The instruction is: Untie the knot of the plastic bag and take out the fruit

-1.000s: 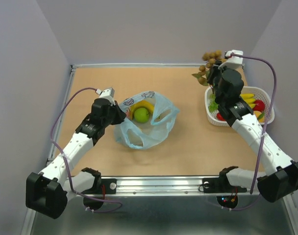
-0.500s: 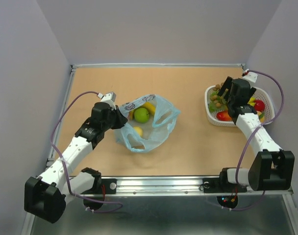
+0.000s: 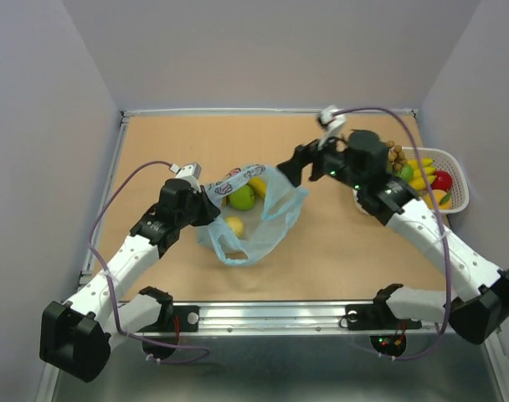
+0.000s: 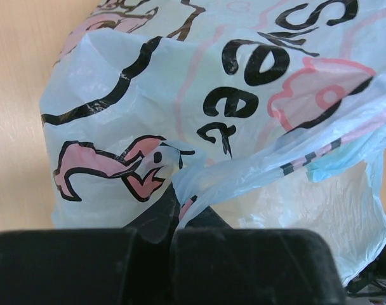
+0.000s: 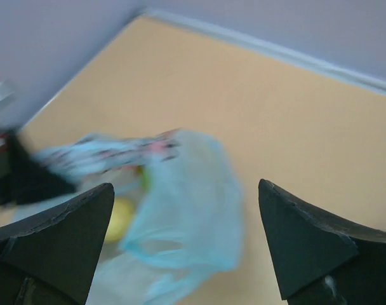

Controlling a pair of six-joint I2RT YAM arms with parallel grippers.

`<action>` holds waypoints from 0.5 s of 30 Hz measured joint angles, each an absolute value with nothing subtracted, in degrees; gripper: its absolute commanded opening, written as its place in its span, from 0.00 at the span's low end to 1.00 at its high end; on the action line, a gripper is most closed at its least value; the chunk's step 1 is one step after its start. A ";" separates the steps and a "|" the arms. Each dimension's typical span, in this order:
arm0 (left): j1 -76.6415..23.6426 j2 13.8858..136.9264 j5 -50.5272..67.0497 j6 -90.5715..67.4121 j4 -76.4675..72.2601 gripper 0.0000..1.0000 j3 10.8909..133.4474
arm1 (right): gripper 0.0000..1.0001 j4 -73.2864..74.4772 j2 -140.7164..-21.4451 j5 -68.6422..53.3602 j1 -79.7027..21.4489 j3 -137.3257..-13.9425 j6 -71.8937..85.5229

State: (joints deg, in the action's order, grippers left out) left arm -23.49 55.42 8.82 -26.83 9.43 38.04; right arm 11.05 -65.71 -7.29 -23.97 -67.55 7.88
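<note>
Plastic bag (image 3: pixel 281 209) apparently pinched in closed left hand (image 3: pixel 209 201).

Tan tabletop (image 3: pixel 179 142), matte, evenly lit, soft shadows only. Plain pale grey-lilac walls (image 3: pixel 263 50) close it in on three sides. Light metal trim (image 3: pixel 238 110) along far edge; aluminium rail (image 3: pixel 271 311) along near edge.

printed plastic bag (image 4: pixel 199 108) in tool (image 4: pixel 171 254)

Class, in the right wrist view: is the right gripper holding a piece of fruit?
No, the right gripper stands wide open and empty, short of the thin light blue plastic bag.
</note>
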 measured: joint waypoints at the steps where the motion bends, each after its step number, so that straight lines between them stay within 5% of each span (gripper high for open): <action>1: -23.64 55.42 8.75 -27.05 9.72 0.00 37.82 | 0.98 11.22 -67.00 -8.19 -29.71 -68.23 7.44; 7: -24.75 55.33 8.01 -28.82 11.22 0.00 36.97 | 0.93 12.19 -81.67 -8.84 -51.42 -70.72 6.46; 15: -25.54 52.42 6.72 -31.18 11.75 0.00 35.40 | 0.93 11.79 -95.15 -2.63 -55.79 -70.63 8.73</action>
